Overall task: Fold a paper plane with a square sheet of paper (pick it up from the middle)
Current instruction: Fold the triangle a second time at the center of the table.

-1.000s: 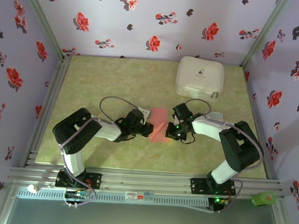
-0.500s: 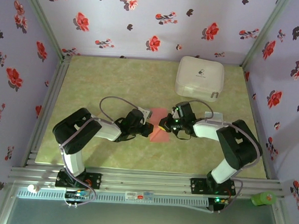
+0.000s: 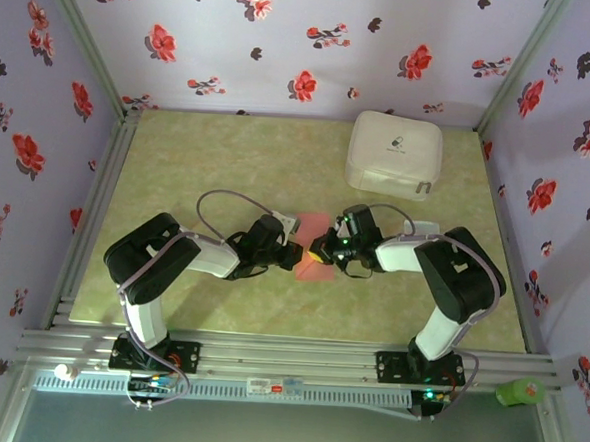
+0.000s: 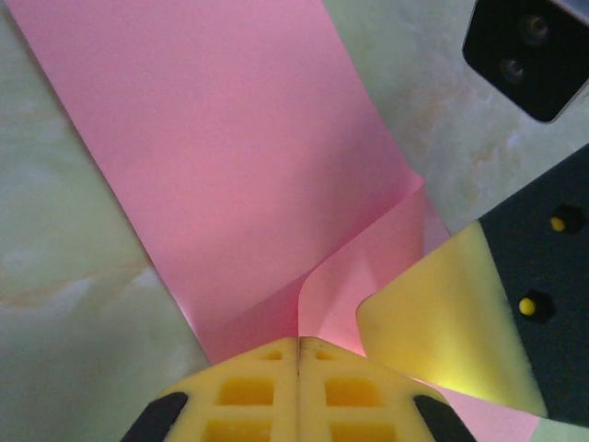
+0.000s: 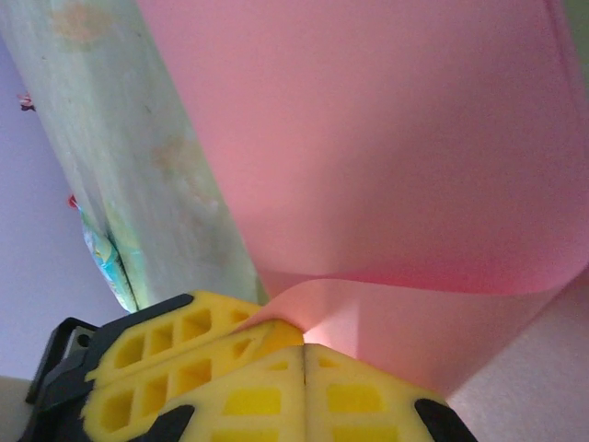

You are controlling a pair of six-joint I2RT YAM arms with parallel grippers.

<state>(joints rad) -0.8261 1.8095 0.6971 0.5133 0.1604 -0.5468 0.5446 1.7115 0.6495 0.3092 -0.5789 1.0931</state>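
The salmon-pink square sheet of paper [image 3: 316, 226] lies mid-table as a narrow strip. My left gripper [image 3: 295, 253] meets it from the left and my right gripper [image 3: 319, 251] from the right, tips almost touching. In the left wrist view the paper [image 4: 230, 157] has a flap curling up into the closed seam of my left gripper [image 4: 299, 343], with a right finger [image 4: 442, 331] just beside it. In the right wrist view the paper [image 5: 368, 138] curls down to my right gripper [image 5: 304, 350], shut on its edge, next to the left fingers [image 5: 175, 359]. A paper plane is out of view.
A white rounded-square case [image 3: 394, 154] sits at the back right of the green marbled table [image 3: 198, 165]. Floral walls close off three sides. A metal rail [image 3: 286, 361] runs along the near edge, with a green object [image 3: 520, 392] at its right end.
My right gripper has swung left over the paper until it meets the left gripper, and its jaws have closed. The left arm has stayed put.
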